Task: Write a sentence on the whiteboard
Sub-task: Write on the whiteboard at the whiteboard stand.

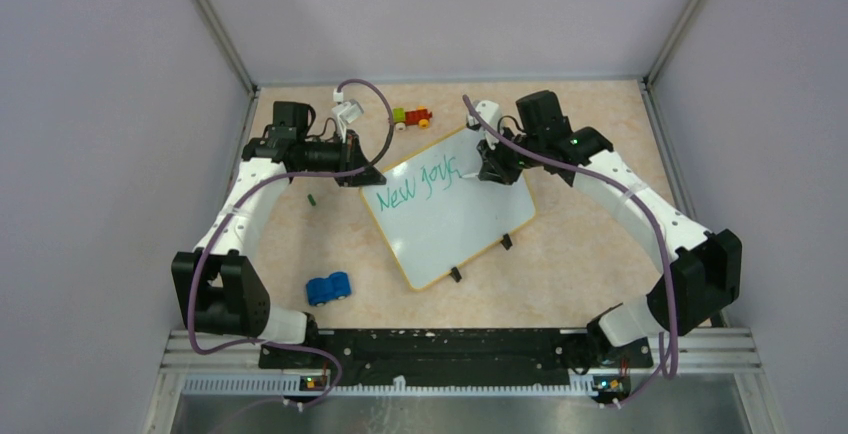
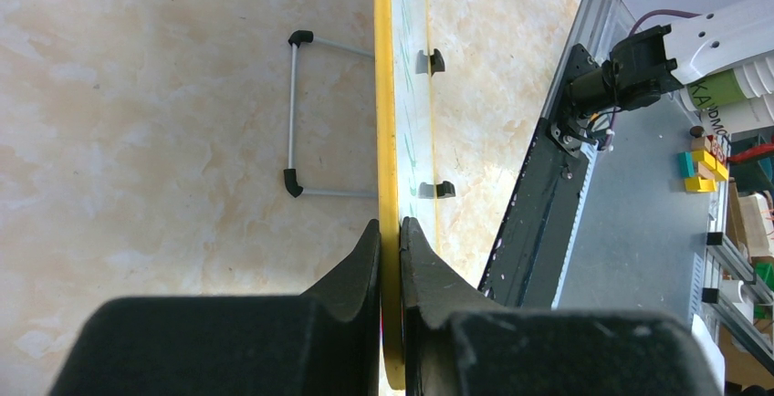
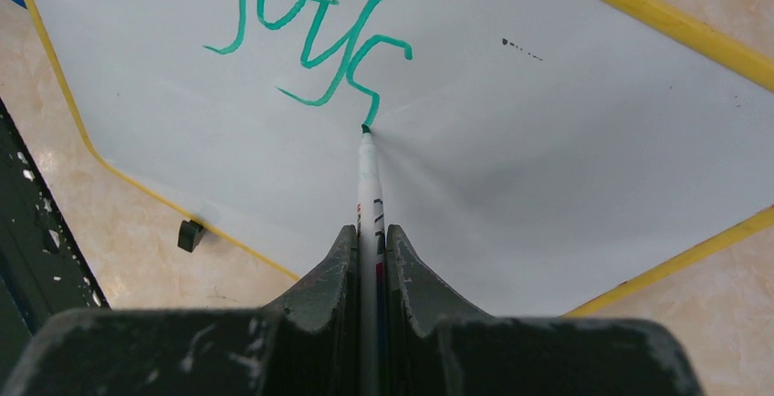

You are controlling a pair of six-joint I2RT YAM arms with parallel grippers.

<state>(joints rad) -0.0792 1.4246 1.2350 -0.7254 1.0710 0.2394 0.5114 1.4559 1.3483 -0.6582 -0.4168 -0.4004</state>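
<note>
Lower left of centre in the top view, a blue toy car (image 1: 328,288) is seen. Beyond it, mid-frame, the whiteboard (image 1: 450,224) is set with its long axis running lower left to upper right. The sentence (image 1: 415,186), "New joys", follows that axis. The whiteboard's left corner is clenched by the left gripper (image 2: 390,227). A marker (image 3: 368,177), pointed left with its tip on the whiteboard, is grasped by the right gripper (image 3: 370,232).

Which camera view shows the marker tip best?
The right wrist view: the marker runs from the fingers to its green tip, touching the whiteboard at the last letter. The left wrist view shows only its far tip; the top view barely shows it.
</note>
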